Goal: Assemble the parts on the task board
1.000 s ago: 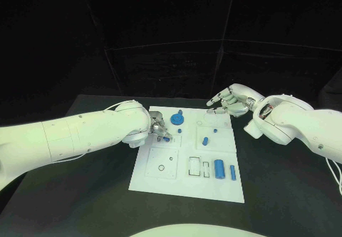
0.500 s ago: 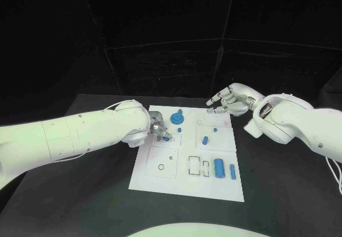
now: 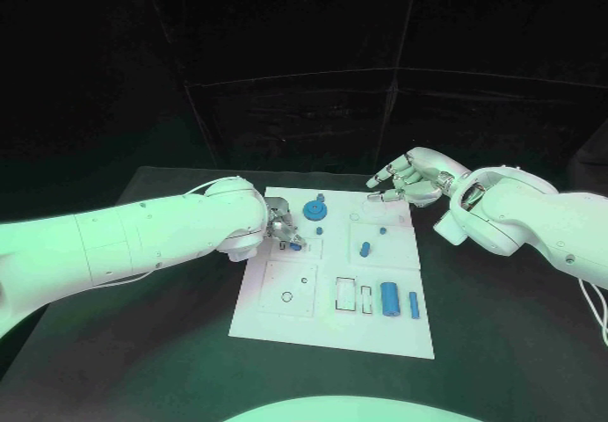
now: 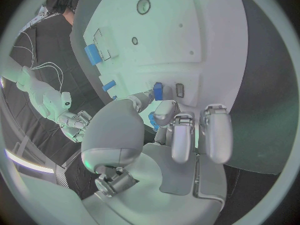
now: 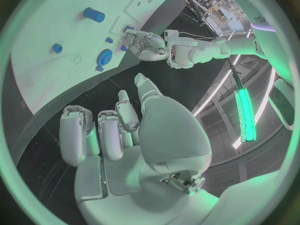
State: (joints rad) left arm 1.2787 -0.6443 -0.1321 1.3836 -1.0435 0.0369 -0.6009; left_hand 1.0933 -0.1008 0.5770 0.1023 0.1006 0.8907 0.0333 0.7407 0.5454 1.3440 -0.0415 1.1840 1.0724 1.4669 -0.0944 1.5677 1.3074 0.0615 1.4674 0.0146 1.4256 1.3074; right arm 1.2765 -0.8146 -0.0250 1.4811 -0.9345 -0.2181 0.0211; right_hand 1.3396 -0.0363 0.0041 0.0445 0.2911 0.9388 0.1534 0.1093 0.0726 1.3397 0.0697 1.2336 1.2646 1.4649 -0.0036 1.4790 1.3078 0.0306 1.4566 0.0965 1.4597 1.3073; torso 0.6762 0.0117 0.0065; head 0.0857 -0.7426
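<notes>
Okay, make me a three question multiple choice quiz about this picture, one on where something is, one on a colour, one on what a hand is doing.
1. Where does the gear-shaped part sit on the task board?
A. far end
B. near edge
C. off the board

2. What colour is the large cylinder?
A. red
B. blue
C. yellow

3. What is the left hand doing?
A. resting open on the table
B. holding a small blue part over the board
C. gripping the board's edge

Answers: 1 A, it lies at the board's far end. 2 B, blue like the other parts. 3 B, the fingertips pinch the piece.
</notes>
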